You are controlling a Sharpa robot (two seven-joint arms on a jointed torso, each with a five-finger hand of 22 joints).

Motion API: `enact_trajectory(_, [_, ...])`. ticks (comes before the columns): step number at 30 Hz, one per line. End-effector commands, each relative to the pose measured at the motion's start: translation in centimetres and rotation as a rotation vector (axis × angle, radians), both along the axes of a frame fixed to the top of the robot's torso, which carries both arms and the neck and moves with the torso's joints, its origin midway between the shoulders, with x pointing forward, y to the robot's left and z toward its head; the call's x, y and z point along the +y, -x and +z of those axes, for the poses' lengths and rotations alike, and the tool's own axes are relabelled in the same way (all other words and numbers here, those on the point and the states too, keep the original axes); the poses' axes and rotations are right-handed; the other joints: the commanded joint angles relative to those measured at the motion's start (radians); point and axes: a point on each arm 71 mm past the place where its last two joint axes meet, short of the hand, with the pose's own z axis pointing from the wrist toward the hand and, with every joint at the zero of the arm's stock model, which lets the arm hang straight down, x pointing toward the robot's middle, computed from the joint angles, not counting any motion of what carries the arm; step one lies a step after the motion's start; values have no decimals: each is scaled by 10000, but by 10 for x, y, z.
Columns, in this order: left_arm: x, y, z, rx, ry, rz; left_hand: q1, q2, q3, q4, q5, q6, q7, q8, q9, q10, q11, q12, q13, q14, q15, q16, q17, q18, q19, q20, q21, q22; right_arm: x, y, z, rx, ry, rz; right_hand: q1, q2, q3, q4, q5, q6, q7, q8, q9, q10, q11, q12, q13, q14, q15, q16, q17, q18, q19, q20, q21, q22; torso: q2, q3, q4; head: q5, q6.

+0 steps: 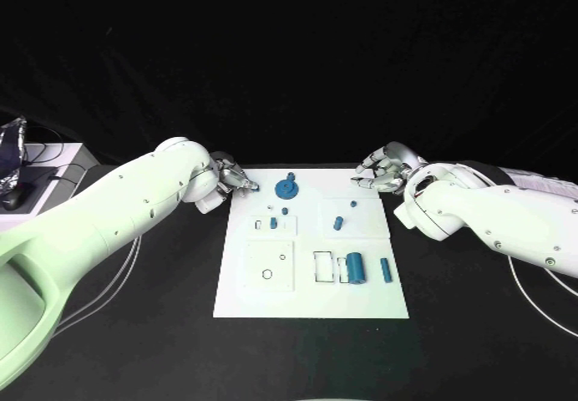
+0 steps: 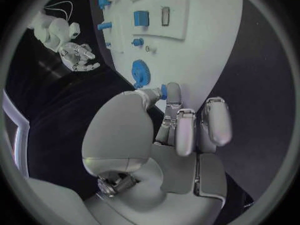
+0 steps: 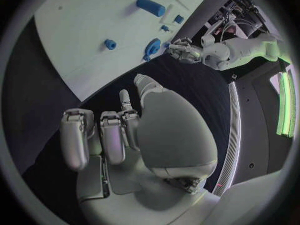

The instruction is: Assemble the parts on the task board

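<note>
- At the far left corner of the task board (image 1: 311, 301): left hand (image 1: 226, 181), fingertips pinching a small blue part (image 2: 163, 90), just beside the blue gear (image 1: 286, 187).
- Off the far right corner: right hand (image 1: 383, 173), fingers curled, holding nothing, apart from the board.
- Near the board's right side: blue cylinder (image 1: 357, 268), lying flat.

The task board (image 1: 311, 296) looks like smooth, matt white plastic, and the blue parts (image 1: 357, 269) on it look like matt plastic too. The table (image 1: 169, 334) is matt black, while the left hand (image 2: 187, 127) and right hand (image 3: 106, 135) have a satin silver, metal-like finish.
</note>
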Motion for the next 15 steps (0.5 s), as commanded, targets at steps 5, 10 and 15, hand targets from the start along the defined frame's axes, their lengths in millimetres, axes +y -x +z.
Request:
enact_trajectory(5, [-2,1,2,34,509,6,-574,-307,1886,-1381,117,-68,-22,1069,1250,188,-51,30,-54,735,-73,74,1580,67,70,-75,63,70,0,0,0,-17,94,105,-49,-93,95,-3,65,-54,12,36,18,18,9,30,1460,878,-16,-66,1930,123,611,17,-37,1934,-10,6,12,1,-5])
enact_trajectory(10, [-1,3,3,166,801,115,-1165,-487,2499,-1850,682,105,-96,1227,1385,449,-121,69,-122,822,-144,195,1822,25,221,-131,168,261,0,-1,0,-10,101,98,-49,-93,95,-3,65,-54,12,36,18,18,9,30,1460,878,-16,-66,1930,123,611,17,-37,1934,-29,13,14,20,-7])
enact_trajectory(15, [-1,6,4,455,1150,104,-1653,-542,2695,-2203,1407,234,-145,1306,1455,690,-184,185,-1,831,-194,203,1845,5,296,-181,221,358,-1,-1,0,-9,105,86,-61,-98,102,3,68,-54,13,39,19,29,10,39,1471,879,-16,-65,1934,123,610,17,-39,1933,-38,15,18,45,4])
